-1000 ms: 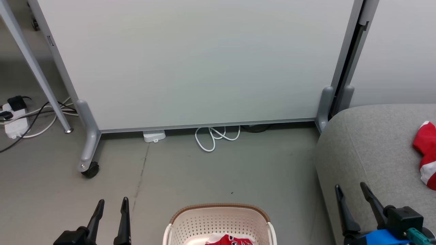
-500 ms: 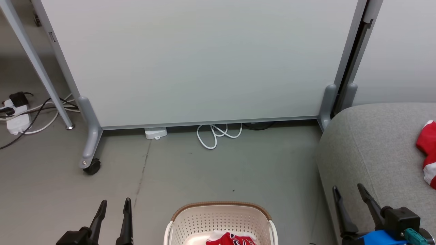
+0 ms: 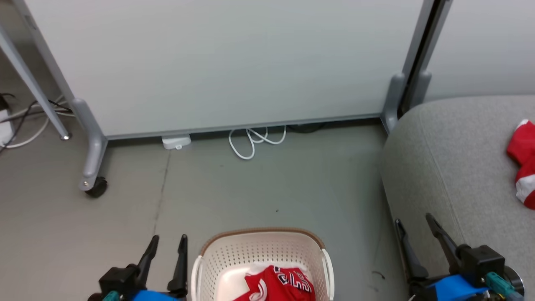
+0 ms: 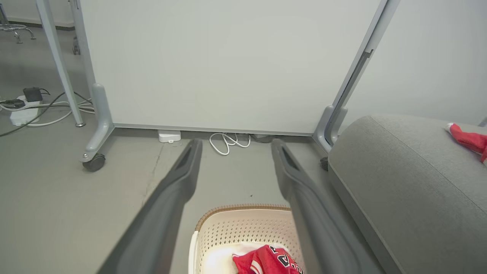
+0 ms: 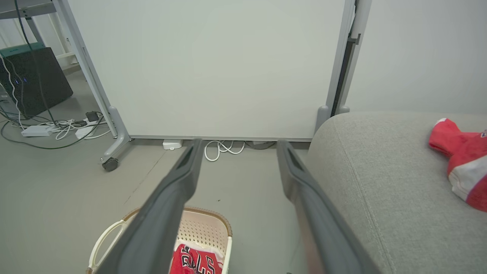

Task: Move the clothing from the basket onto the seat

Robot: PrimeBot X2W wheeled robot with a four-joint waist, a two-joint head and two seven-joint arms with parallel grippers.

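A cream perforated basket [image 3: 217, 255] with a brown rim stands on the floor at the bottom centre. Inside lies a red jersey [image 3: 280, 284] with black-and-white lettering, also in the left wrist view as jersey [image 4: 266, 260] and in the right wrist view as jersey [image 5: 196, 260]. A second red and white garment [image 3: 522, 167] lies on the grey seat [image 3: 451, 159] at the right. My left gripper [image 3: 167, 242] is open just left of the basket. My right gripper [image 3: 413, 221] is open over the seat's front edge.
A white partition panel [image 3: 217, 62] on grey wheeled feet [image 3: 94, 184] stands behind the basket. A coiled white cable [image 3: 250, 142] and a small white box [image 3: 175, 142] lie at its base. More cables [image 3: 25, 121] run at the far left.
The whole head view has shifted down and a little right, so the camera has moved. More of the basket and jersey shows. My left gripper now sits closer to the basket.
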